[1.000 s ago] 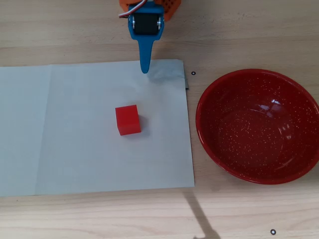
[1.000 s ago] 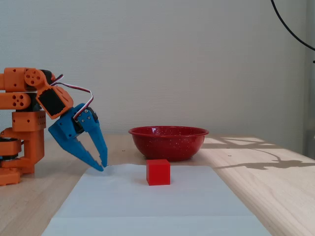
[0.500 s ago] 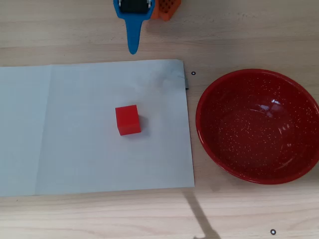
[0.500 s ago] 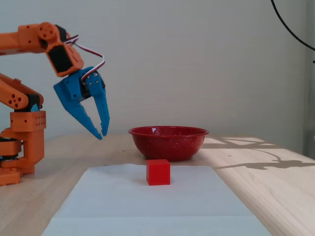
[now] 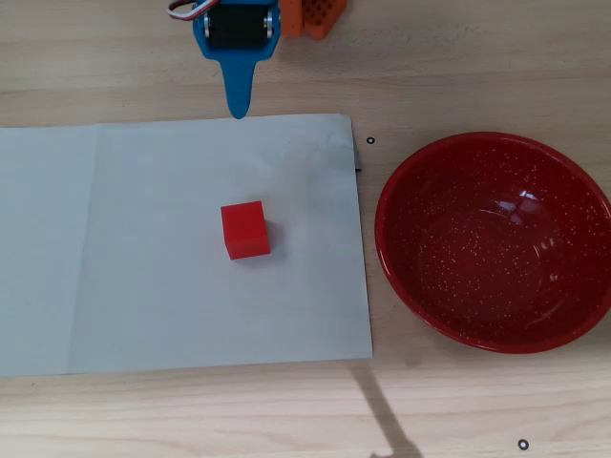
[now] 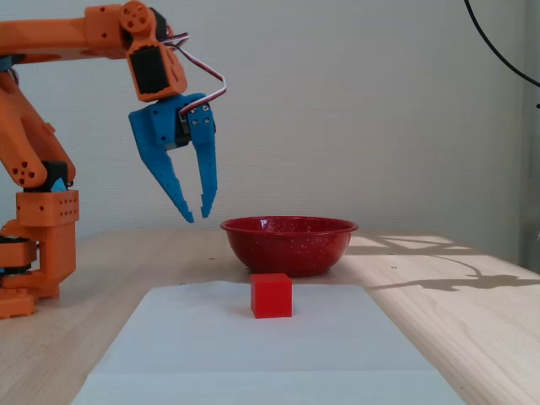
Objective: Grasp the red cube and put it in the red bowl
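The claw (image 6: pixel 197 215) hangs high above the table, fingers slightly spread and empty, poised for a descent. The red cube (image 5: pixel 244 230) sits untouched on the white paper (image 5: pixel 143 286), beside the red bowl (image 5: pixel 410 286).

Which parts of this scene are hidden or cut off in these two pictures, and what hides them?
- Arm: cut off by the top edge in the overhead view, by the left edge in the fixed view.
- End effector: from overhead its fingers overlap, so the gap shows only in the fixed view.
- Red bowl: in the fixed view its front wall hides the inside; the red cube covers part of its base.
- Red cube: underside hidden against the white sheet.
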Tool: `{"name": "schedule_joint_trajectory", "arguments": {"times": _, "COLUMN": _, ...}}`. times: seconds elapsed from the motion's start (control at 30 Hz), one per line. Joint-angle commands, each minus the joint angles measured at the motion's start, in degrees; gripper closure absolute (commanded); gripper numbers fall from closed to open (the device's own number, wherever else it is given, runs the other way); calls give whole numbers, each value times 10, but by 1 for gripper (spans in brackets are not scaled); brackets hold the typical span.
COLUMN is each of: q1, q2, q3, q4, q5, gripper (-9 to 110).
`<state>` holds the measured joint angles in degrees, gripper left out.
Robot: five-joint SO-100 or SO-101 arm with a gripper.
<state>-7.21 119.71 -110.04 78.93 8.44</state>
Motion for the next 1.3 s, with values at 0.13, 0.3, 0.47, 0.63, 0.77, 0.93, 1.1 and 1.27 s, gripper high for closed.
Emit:
{"name": "schedule_joint_trajectory", "arguments": {"times": 0.13, "q1": -28, "q2": -96, "q3": 206, "q4": 74, "q5": 13, "gripper": 88}}
{"name": "schedule_joint_trajectory", "arguments": {"times": 0.3, "q1": -33, "q2": -155, "q3": 256, "q4": 91, "q5": 19, "gripper": 75}}
{"name": "schedule_joint_trajectory", "arguments": {"times": 0.47, "q1": -36, "q2": -188, "q3": 257, "q4": 88, "q5": 25, "gripper": 55}}
{"name": "schedule_joint_trajectory", "arguments": {"times": 0.63, "q1": -33, "q2": -221, "q3": 246, "q4": 70, "q5": 25, "gripper": 43}}
{"name": "schedule_joint_trajectory", "arguments": {"times": 0.77, "q1": -31, "q2": -252, "q3": 238, "q4": 45, "q5": 22, "gripper": 39}}
{"name": "schedule_joint_trajectory", "arguments": {"times": 0.93, "q1": -27, "q2": -290, "q3": 234, "q4": 21, "q5": 24, "gripper": 36}}
{"name": "schedule_joint_trajectory", "arguments": {"times": 1.1, "q1": -24, "q2": -320, "q3": 220, "q4": -11, "q5": 30, "gripper": 33}}
{"name": "schedule_joint_trajectory", "arguments": {"times": 1.27, "q1": -22, "q2": -345, "q3": 209, "q4": -44, "q5": 35, "gripper": 32}}
